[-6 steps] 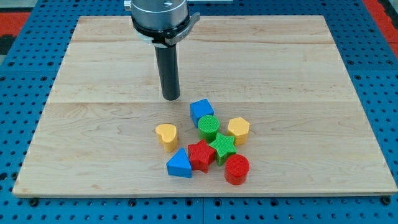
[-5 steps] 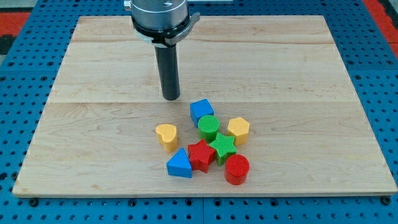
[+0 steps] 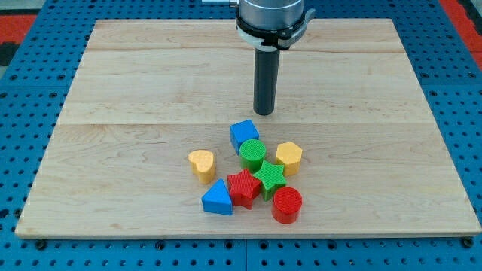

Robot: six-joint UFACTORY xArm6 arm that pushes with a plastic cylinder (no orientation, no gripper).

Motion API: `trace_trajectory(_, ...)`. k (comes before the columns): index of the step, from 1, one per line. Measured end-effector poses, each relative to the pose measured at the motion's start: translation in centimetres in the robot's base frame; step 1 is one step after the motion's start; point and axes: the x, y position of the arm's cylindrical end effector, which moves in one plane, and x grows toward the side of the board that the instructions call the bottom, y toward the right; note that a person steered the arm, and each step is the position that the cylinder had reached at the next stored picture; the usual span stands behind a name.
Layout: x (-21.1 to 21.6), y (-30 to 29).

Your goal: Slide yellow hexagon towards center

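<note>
The yellow hexagon (image 3: 288, 157) sits at the right side of a cluster of blocks below the board's middle. It touches the green star (image 3: 269, 178) and stands beside the green cylinder (image 3: 253, 154). My tip (image 3: 263, 113) rests on the board above the cluster, up and to the left of the yellow hexagon, apart from it. The tip is just up and right of the blue cube (image 3: 243, 135), with a small gap.
A yellow heart (image 3: 201, 164) lies left of the cluster. A red star (image 3: 243, 187), a blue triangular block (image 3: 218, 199) and a red cylinder (image 3: 287, 205) sit at the cluster's bottom. The wooden board (image 3: 113, 90) lies on a blue pegboard.
My tip has moved to the right, from above the yellow heart's side to above the blue cube and green cylinder. No block has moved.
</note>
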Motion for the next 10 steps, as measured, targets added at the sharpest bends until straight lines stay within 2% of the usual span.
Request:
trace_trajectory(1, 0.0, 0.0)
trace_trajectory(2, 2.0, 2.1)
trace_trajectory(3, 6.1, 7.9)
trace_trajectory(4, 9.9, 7.8)
trace_trajectory(6, 12.7, 4.5)
trace_trajectory(7, 11.5, 2.5)
trace_trajectory(8, 7.3, 1.3)
trace_trajectory(9, 5.9, 1.6)
trace_trajectory(10, 6.3, 1.9)
